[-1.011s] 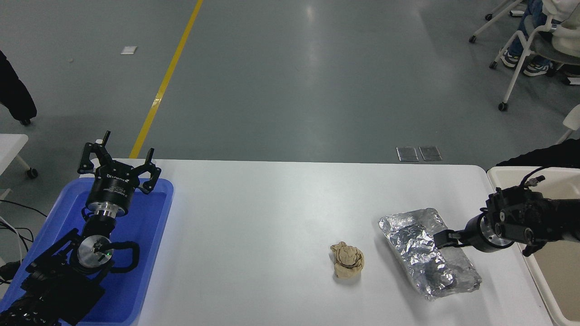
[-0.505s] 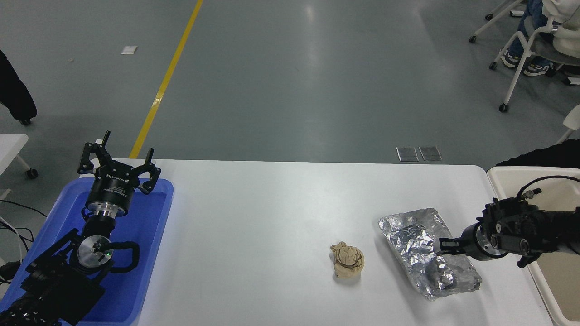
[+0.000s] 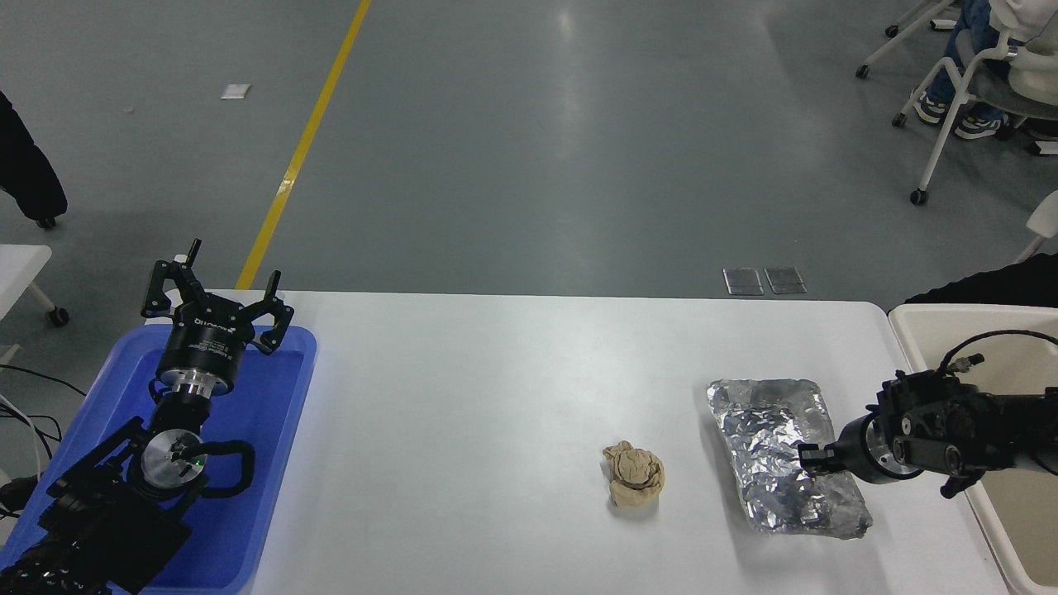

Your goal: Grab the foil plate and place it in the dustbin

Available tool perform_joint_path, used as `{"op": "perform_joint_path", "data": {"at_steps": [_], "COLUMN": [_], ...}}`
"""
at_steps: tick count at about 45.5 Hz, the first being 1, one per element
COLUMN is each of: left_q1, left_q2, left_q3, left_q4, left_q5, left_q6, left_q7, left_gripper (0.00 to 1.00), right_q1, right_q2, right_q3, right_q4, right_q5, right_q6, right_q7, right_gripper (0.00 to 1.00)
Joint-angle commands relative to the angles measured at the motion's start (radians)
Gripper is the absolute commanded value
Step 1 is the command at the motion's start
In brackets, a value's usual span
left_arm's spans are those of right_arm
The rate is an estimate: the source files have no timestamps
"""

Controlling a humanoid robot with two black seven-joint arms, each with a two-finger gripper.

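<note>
The foil plate (image 3: 781, 456) lies on the right part of the white tabletop (image 3: 496, 397), crinkled and shiny, its raised rim up. Its long axis runs from the far left corner toward the near right one, only slightly off the line running straight away from the camera, so one long edge faces the dustbin (image 3: 917, 326) at the tabletop's right end. That bin stands just off the tabletop edge, near the plate, which keeps the carry short.

The right claw (image 3: 812, 459) reaches in from the right edge, pointing nearly straight down. Its tip sits at the plate's right long rim, about midway along it. The approach from above suits a thin rim: one finger can go on either side of the lip. The fingers look drawn close together at the rim, but whether they are clamped on the foil or merely pressing against it cannot be told from this view. The plate appears flat on the tabletop, not yet lifted.

A crumpled tan paper ball (image 3: 633, 473) rests to the left of the plate, apart from it and out of the path to the bin. The left claw (image 3: 216, 291) is parked at the lower left above the blue tray (image 3: 281, 430), its fingers spread apart and holding nothing.
</note>
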Motion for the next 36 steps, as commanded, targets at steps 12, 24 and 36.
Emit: {"op": "perform_joint_path", "data": {"at_steps": [12, 24, 36], "left_q1": [0.000, 0.000, 0.000], "left_q2": [0.000, 0.000, 0.000], "left_q3": [0.000, 0.000, 0.000], "left_q4": [0.000, 0.000, 0.000], "left_q5": [0.000, 0.000, 0.000], "left_q6": [0.000, 0.000, 0.000], "left_q7": [0.000, 0.000, 0.000], "left_gripper": [1.00, 1.00, 1.00], "right_q1": [0.026, 0.189, 0.442], "right_q2": [-0.009, -0.113, -0.213], "right_q3": [0.002, -0.009, -0.069], "right_q4": [0.003, 0.106, 0.256], "right_q5": [0.003, 0.006, 0.017], "right_q6": [-0.034, 0.001, 0.141], "right_q7": [0.005, 0.020, 0.015], "right_gripper": [0.00, 0.00, 0.00]}}
